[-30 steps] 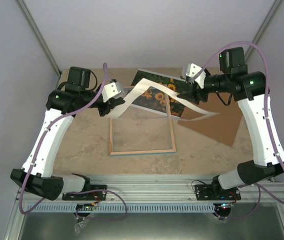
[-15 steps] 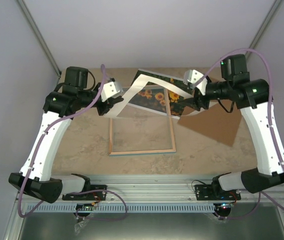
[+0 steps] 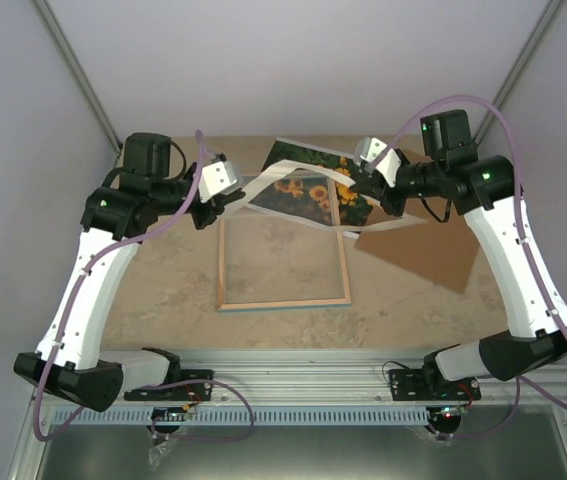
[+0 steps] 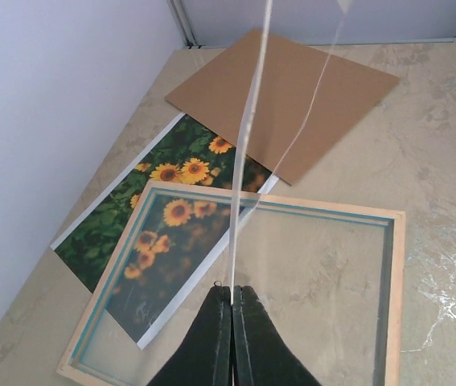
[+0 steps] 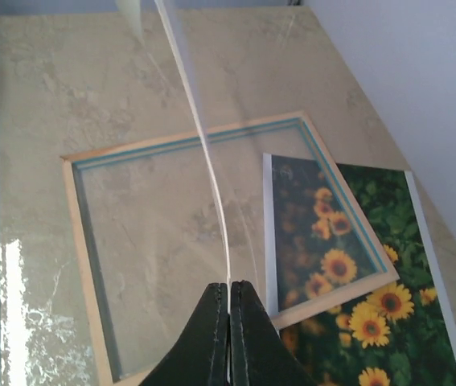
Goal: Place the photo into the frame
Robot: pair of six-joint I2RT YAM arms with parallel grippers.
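— What colours are on the photo (image 4: 175,173)?
— Orange-yellow sunflowers with dark centres over dark green leaves, inside a thin white border.
— And the frame (image 4: 398,289)?
— Light wood, with a blue-green line just inside it. The pane is clear, and the flowers look paler through it.
— The mat (image 4: 248,137)?
— Plain white. The backing board (image 4: 292,88) is flat brown with no pattern.
— The table (image 4: 445,121)?
— Beige, marbled with pale veins.
— The left gripper (image 4: 232,289) and right gripper (image 5: 228,284)?
— Both black. The arms (image 3: 98,285) are white with black joints.
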